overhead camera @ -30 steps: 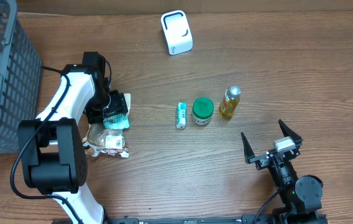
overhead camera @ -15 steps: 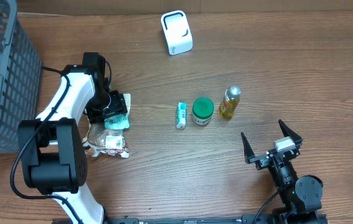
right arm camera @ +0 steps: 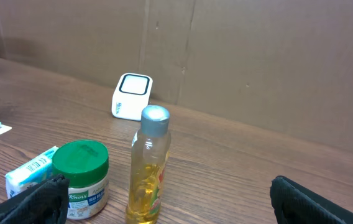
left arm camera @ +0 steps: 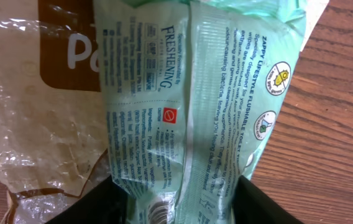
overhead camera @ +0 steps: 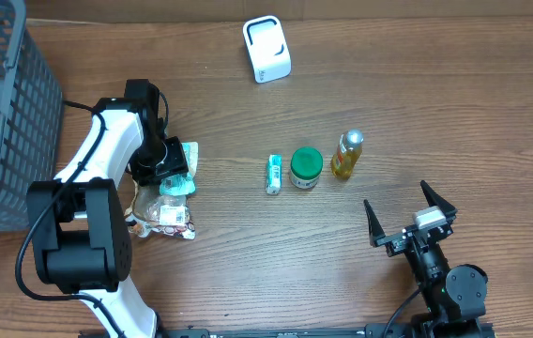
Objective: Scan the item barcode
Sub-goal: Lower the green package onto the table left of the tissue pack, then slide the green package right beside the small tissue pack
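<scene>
Looking down on a pale green wipes packet (left arm camera: 189, 106), running from the top edge to the bottom. Showing fine print, the word FRESHENING, a small red square and two round icons along its right side. Lying partly over a crinkled clear bag (left arm camera: 33, 124) bearing a brown label with white lettering, at the left. Passing at its lower end between the two dark fingers (left arm camera: 89, 210) of the tool (left arm camera: 179, 208), one on each side, both right against the wrapper; squeezing or not, impossible to tell. Showing brown wooden surface (left arm camera: 332, 124) at the right.
</scene>
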`<state>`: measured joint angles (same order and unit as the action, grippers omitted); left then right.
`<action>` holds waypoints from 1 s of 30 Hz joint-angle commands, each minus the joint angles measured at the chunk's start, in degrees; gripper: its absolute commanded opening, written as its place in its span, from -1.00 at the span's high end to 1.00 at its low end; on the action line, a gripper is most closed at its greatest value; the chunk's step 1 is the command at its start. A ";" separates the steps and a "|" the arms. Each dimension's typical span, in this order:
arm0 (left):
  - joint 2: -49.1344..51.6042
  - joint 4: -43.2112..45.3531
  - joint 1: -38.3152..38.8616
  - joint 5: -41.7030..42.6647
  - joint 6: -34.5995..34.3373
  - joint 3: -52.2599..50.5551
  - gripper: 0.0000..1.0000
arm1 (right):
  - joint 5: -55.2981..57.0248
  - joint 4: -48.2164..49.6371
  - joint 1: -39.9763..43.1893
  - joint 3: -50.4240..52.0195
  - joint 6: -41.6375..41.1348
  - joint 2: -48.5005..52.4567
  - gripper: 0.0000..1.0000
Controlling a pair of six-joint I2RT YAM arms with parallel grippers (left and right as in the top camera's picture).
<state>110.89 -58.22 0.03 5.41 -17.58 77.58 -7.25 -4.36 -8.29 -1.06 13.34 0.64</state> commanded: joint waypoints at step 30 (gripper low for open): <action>-0.63 -2.71 6.47 9.22 0.76 9.75 0.92 | -0.11 0.20 -0.11 0.61 0.02 -0.46 -1.00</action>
<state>110.89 -62.22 4.14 12.47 -16.97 89.36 -7.27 -4.36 -8.29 -1.06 13.34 0.64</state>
